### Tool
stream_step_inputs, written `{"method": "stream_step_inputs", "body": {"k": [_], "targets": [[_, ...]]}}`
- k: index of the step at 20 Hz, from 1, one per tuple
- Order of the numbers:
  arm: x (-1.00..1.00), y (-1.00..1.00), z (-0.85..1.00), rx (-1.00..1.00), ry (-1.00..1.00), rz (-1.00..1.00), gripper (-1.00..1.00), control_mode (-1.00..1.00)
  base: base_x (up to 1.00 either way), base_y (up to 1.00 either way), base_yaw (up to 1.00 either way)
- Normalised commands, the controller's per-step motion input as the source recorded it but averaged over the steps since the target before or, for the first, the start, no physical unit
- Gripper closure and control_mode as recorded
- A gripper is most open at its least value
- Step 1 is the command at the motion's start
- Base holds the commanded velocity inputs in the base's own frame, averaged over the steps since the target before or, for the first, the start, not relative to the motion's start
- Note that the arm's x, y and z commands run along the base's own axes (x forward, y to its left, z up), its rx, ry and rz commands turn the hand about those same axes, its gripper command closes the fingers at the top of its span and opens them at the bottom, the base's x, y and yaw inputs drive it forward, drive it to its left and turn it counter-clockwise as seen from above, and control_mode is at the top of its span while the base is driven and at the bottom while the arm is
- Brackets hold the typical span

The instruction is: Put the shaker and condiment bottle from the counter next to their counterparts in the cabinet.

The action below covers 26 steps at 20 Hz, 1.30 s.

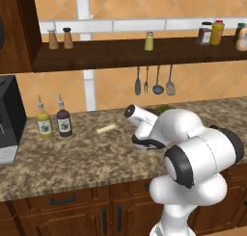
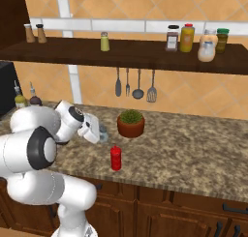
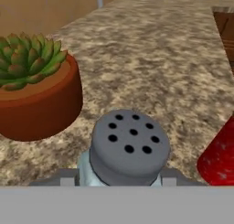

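In my hand view, nearest the lens, the shaker (image 3: 128,150) sits right between my finger tips, its grey perforated cap facing me and a little pale blue body showing below it. The gripper (image 3: 118,182) is closed in to a narrow gap with one dark tip on each side of the shaker; I read this as a grip on it, though the contact itself is cut off at the bottom of the picture. The largest thing around me is the speckled granite counter (image 2: 193,149), running the width of the kitchen above brown cupboard doors. Over it hangs the cabinet (image 2: 145,54), a dark wooden shelf board. My white arm (image 2: 43,134) reaches low across the counter. A potted succulent (image 2: 131,123) in a terracotta pot stands just beside the shaker, away from the counter's front edge. The condiment bottle (image 2: 116,157), all red, stands upright near the front edge, close to the shaker on its other side. On the shelf, the yellow-green shaker (image 2: 104,41) stands alone, and the small dark bottle (image 2: 172,38) and orange bottle (image 2: 187,37) stand together further right.
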Motion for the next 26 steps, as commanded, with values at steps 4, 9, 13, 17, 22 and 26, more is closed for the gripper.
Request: {"method": "stream_step_inputs", "body": {"k": [4, 9, 13, 17, 22, 26], "targets": [[-0.31, 0.19, 0.72, 0.04, 0.0, 0.26, 1.0, -1.0, 0.0, 0.0, 0.0], [-0.63, 0.04, 0.75, 0.08, -0.01, 0.18, 1.0, -1.0, 0.0, 0.0, 0.0], [-0.56, 0.07, 0.87, 0.05, -0.07, 0.16, 1.0, -1.0, 0.0, 0.0, 0.0], [-0.59, 0.05, 0.89, 0.0, -0.25, 0.19, 1.0, -1.0, 0.0, 0.0, 0.0], [-0.45, 0.04, 0.99, 0.0, -0.22, 0.2, 1.0, -1.0, 0.0, 0.0, 0.0], [-0.36, 0.06, 1.0, 0.0, -0.05, 0.14, 1.0, -1.0, 0.0, 0.0, 0.0]]}}
